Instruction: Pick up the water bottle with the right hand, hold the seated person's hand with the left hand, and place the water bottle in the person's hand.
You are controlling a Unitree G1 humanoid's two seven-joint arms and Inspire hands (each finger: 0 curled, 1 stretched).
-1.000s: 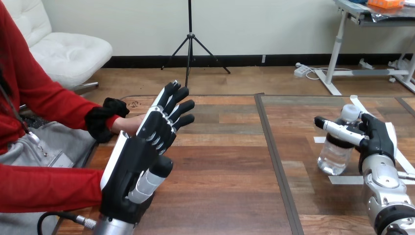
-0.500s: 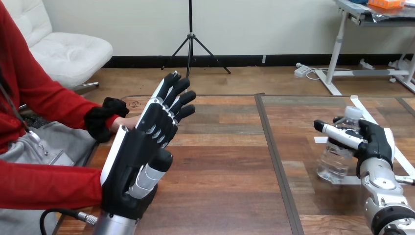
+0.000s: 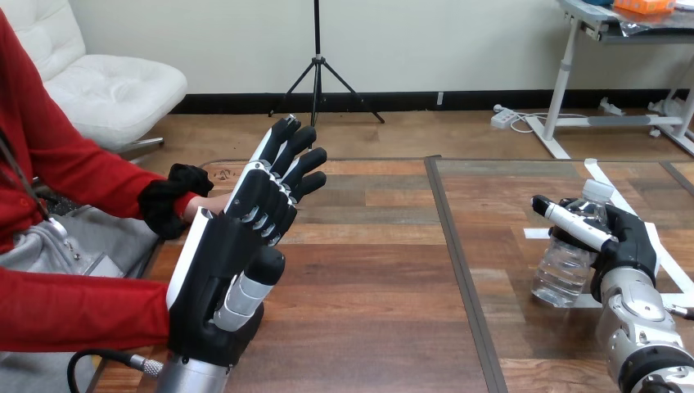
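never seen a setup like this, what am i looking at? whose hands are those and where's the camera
This picture comes from a camera on a humanoid robot's head, looking down across a wooden table. The black-and-white machine hands are the robot's own. Its left hand is raised with fingers straight, just in front of the person's hand, which reaches in from the view's left; I cannot tell whether they touch. Its right hand is curled round a clear water bottle, which is tilted.

Clear plastic water bottle (image 3: 566,266); wooden table (image 3: 368,270)
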